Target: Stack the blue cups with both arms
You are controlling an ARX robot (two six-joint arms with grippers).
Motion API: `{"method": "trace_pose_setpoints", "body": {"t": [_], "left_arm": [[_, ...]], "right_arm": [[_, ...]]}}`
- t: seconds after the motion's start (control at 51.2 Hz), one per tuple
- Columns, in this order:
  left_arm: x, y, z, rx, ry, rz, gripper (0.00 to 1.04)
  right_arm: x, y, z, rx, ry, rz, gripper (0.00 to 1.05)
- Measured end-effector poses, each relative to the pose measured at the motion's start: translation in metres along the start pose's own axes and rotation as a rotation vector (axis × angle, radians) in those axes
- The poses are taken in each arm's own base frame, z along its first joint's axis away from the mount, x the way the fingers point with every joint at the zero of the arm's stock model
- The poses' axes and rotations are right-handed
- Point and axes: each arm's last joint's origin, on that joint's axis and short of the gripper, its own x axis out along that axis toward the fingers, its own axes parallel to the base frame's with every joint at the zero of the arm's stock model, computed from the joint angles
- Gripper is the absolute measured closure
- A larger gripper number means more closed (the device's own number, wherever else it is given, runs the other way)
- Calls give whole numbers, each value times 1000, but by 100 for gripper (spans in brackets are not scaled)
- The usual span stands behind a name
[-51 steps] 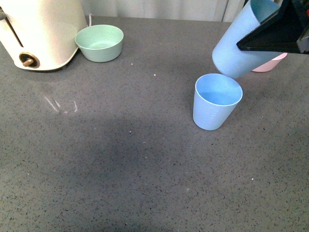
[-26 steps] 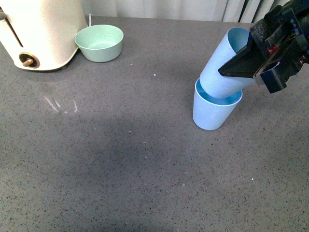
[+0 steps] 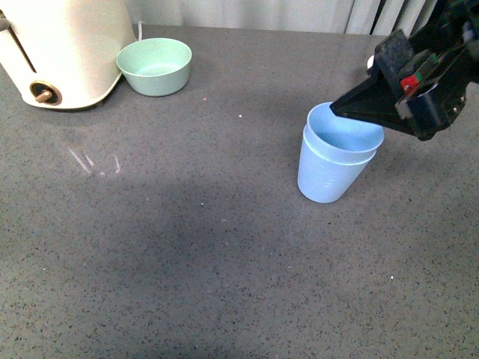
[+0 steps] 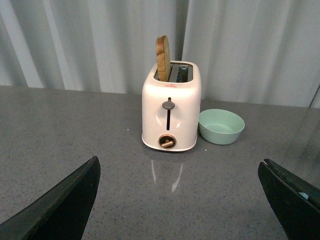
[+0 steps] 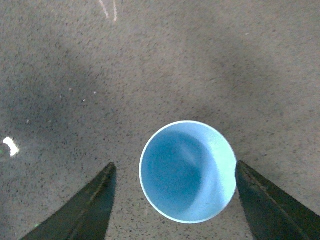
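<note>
Blue cups (image 3: 334, 161) are nested, one inside the other, upright on the grey countertop (image 3: 187, 254), right of centre in the front view. Inner rim sits just above the outer rim.

Right gripper (image 5: 172, 200) hangs over the stack, fingers spread wide on either side of the cup mouth (image 5: 187, 171), not touching it, so the cup is let go. In the front view the right arm's body (image 3: 419, 82) sits up and to the right of the cups, its finger overlapping the far rim.

Left gripper (image 4: 180, 200): fingers wide apart, nothing between them, over bare countertop.

Room: broad bare surface in front of and to the left of the cups. Far left are the cream toaster (image 4: 171, 112) with a slice of toast (image 4: 163, 58) standing in its slot, and the mint-green bowl (image 3: 154, 66) just beside it, both well apart from the stack. Curtain (image 4: 250, 45) closes off the far edge.
</note>
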Motion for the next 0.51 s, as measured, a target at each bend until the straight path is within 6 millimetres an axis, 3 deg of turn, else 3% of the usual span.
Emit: {"method": "trace_pose_setpoints", "body": {"t": [0.059, 0.156, 0.234, 0.332, 0.508], "left_arm": [[0, 0, 0, 0, 0, 0, 9], [0, 0, 0, 0, 0, 0, 9], [0, 0, 0, 0, 0, 0, 9], [0, 0, 0, 0, 0, 0, 9], [0, 0, 0, 0, 0, 0, 9]], "right_arm": [[-13, -5, 2, 20, -48, -44, 26], [-53, -18, 5, 83, -174, -158, 7], [-85, -23, -2, 155, -260, -244, 9], [-110, -26, -19, 232, -305, -335, 9], [-129, -22, -58, 363, -306, -443, 9]]}}
